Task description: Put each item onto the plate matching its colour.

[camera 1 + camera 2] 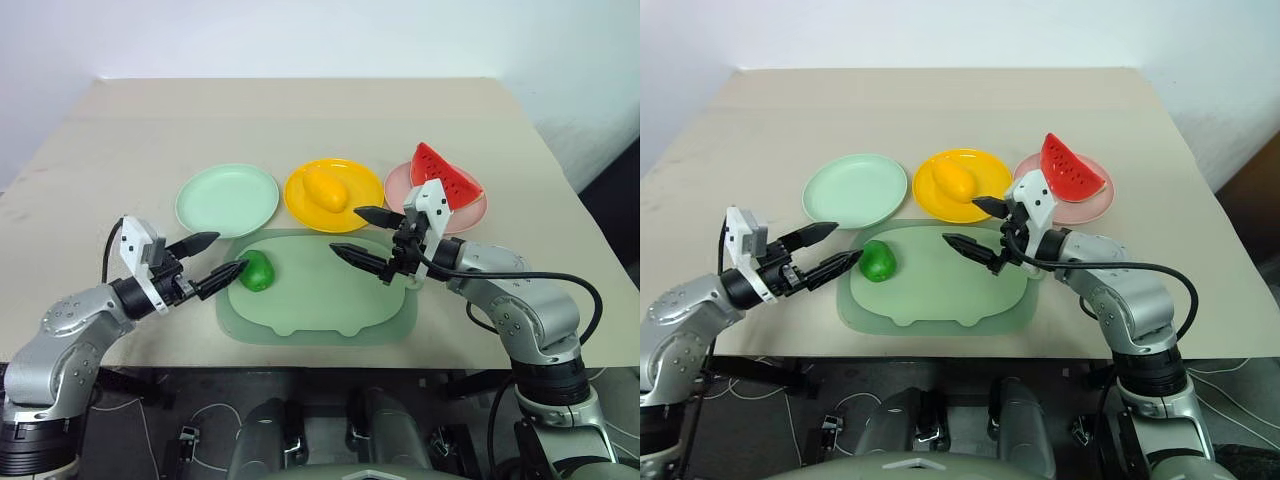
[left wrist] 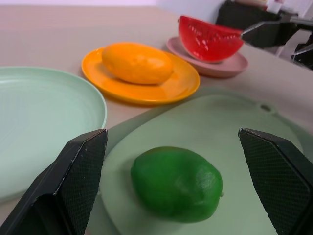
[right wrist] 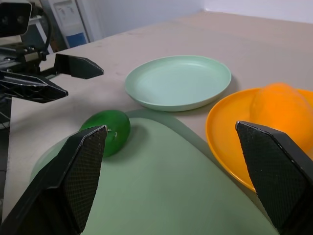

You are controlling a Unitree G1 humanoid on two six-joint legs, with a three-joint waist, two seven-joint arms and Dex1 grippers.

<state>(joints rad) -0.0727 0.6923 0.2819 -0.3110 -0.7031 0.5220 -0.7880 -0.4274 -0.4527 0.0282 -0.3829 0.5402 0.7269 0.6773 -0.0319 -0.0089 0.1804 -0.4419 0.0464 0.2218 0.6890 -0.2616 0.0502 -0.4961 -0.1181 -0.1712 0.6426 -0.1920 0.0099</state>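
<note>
The left claw (image 1: 214, 254) hangs low over the bench (image 1: 120, 140) at the left edge of the large green tray (image 1: 330, 310), its two black fingers spread wide and holding nothing. Its arm comes in from the lower left with the forearm nearly level, the claw pointing across toward the lime (image 1: 256, 271); one fingertip sits just beside the lime, and whether it touches cannot be told. The lime lies on the left part of the tray, off any plate. In the left wrist view it sits between the two parted fingers (image 2: 78, 171).

Behind the tray stand three plates in a row. The mint green plate (image 1: 227, 199) is at the left. The yellow plate (image 1: 334, 194) in the middle carries the mango (image 1: 326, 189). The pink plate (image 1: 436, 196) at the right bears the watermelon wedge (image 1: 443, 175), rind down.

The right claw (image 1: 357, 233) hovers over the right part of the tray, just in front of the yellow and pink plates. Its fingers are also spread wide and empty. Its arm bends in from the lower right, the forearm level and the claw pointing left, toward the lime and the other claw.
</note>
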